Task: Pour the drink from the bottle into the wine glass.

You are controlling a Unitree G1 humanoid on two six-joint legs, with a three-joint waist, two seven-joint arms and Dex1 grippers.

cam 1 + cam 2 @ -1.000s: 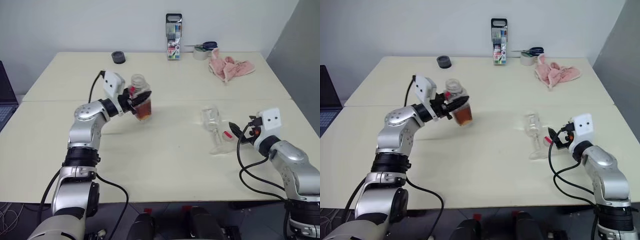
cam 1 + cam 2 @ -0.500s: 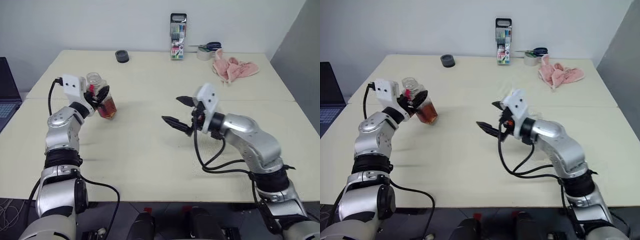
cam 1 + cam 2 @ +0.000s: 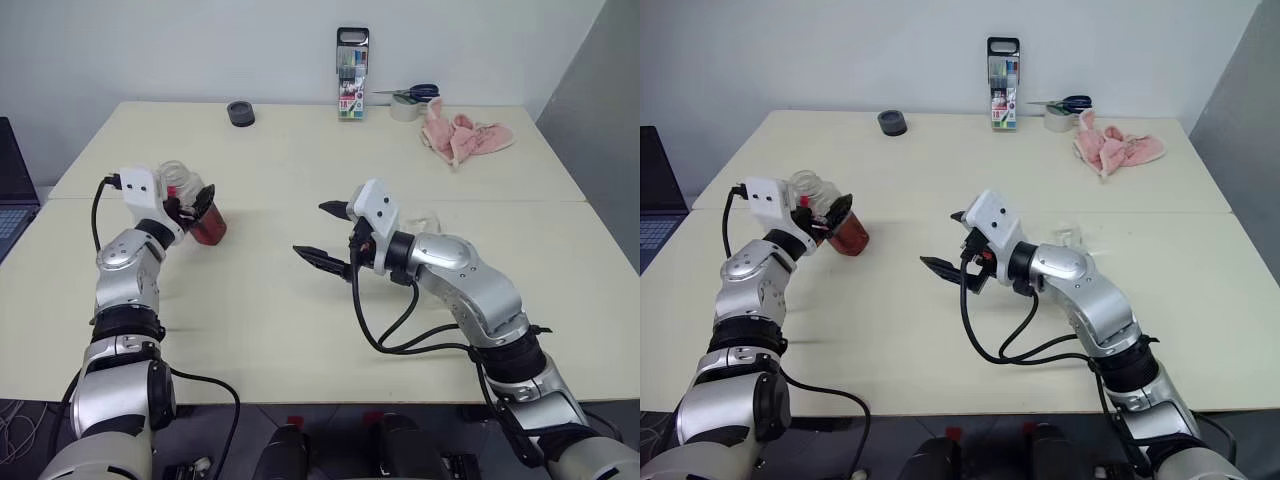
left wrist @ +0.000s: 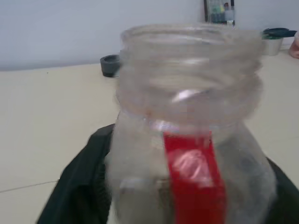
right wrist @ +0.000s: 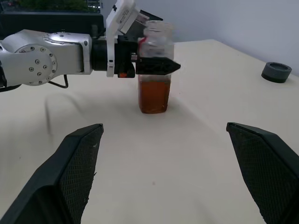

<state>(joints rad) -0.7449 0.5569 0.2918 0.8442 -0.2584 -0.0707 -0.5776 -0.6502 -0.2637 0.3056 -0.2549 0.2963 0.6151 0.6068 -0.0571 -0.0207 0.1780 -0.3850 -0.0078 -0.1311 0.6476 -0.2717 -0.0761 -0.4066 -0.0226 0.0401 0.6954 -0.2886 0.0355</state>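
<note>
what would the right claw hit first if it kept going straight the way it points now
Most likely the bottle held in the left claw. It sits nearly centred ahead between the right claw's open fingers, with bare table between. Depth is hard to judge, so it might pass close by.

Bright, even overhead light, soft shadows; close bottle (image 4: pixel 187 140) blurred in left wrist view.

Head stereo pair: high, looking down over table (image 3: pixel 300 330); wrist cameras: low, level, left one close on bottle (image 4: pixel 187 154), also in right's.

Office or lab: laptop (image 3: pixel 10 195), marker case (image 3: pixel 350 74)
</note>
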